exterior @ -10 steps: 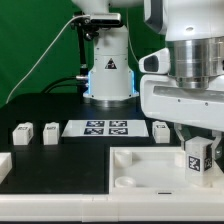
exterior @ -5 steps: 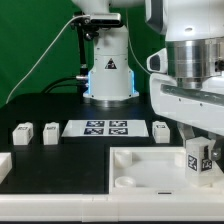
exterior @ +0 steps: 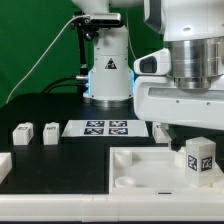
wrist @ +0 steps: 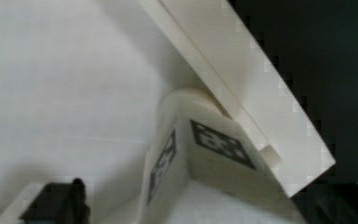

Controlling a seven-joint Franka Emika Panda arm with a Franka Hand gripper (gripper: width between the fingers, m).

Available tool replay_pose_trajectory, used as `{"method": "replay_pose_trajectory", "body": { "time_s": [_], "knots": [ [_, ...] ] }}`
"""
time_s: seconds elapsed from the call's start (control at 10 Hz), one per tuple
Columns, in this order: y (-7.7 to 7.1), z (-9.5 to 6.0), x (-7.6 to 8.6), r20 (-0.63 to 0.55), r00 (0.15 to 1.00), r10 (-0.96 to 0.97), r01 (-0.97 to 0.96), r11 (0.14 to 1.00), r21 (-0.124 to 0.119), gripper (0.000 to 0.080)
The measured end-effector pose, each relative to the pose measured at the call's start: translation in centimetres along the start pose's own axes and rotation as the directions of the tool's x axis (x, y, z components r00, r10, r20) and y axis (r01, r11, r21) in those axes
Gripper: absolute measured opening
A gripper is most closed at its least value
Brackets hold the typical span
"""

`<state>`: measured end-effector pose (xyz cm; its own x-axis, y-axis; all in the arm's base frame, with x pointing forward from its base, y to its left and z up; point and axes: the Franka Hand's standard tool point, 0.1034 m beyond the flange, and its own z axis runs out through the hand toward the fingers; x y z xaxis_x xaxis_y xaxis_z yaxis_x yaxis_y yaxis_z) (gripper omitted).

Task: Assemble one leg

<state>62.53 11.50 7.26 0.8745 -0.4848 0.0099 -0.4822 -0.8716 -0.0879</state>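
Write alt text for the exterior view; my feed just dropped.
A small white tagged leg stands at the exterior view's right end of the white tabletop, right under the arm's jaws; they do not grip it. Behind, three more legs and the marker board lie on the black table.

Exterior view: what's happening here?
The arm's pincer hangs over a small white leg that stands upright on the large white tabletop, at the exterior view's right. It does not grip the leg. Three more legs lie loose on the black table by the marker board.
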Motion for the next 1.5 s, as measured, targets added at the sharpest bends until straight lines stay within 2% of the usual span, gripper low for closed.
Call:
{"method": "replay_pose_trajectory", "body": {
  "time_s": [0.2,0.3,0.4,0.5,0.6,0.8,0.9,1.1,1.2,1.3,1.5],
  "knots": [
    [0.09,0.14,-0.02,0.002,0.982,-0.190,0.190,0.982,-0.002,0.0649],
    [0.08,0.15,-0.04,-0.001,0.945,-0.326,0.326,0.945,-0.016,0.0649],
    [-0.03,0.18,-0.15,0.001,0.913,-0.409,0.409,0.912,-0.020,0.0649],
    [0.07,0.17,-0.19,0.011,0.843,-0.537,0.537,0.843,-0.028,0.0649],
    [0.14,0.08,-0.19,0.025,0.785,-0.618,0.619,0.785,-0.026,0.0649],
    [0.24,0.00,-0.02,0.028,0.702,-0.712,0.712,0.701,-0.022,0.0649],
    [0.22,0.00,-0.03,0.028,0.711,-0.703,0.703,0.711,-0.022,0.0649],
    [0.25,0.00,-0.01,0.028,0.711,-0.703,0.703,0.711,-0.022,0.0401],
    [0.25,0.00,-0.01,0.028,0.711,-0.703,0.703,0.711,-0.022,0.0401],
    [0.25,0.00,-0.01,0.028,0.711,-0.703,0.703,0.711,-0.022,0.0291],
    [0.24,0.00,-0.02,0.027,0.736,-0.677,0.677,0.735,-0.023,0.0291]
  ]
}}
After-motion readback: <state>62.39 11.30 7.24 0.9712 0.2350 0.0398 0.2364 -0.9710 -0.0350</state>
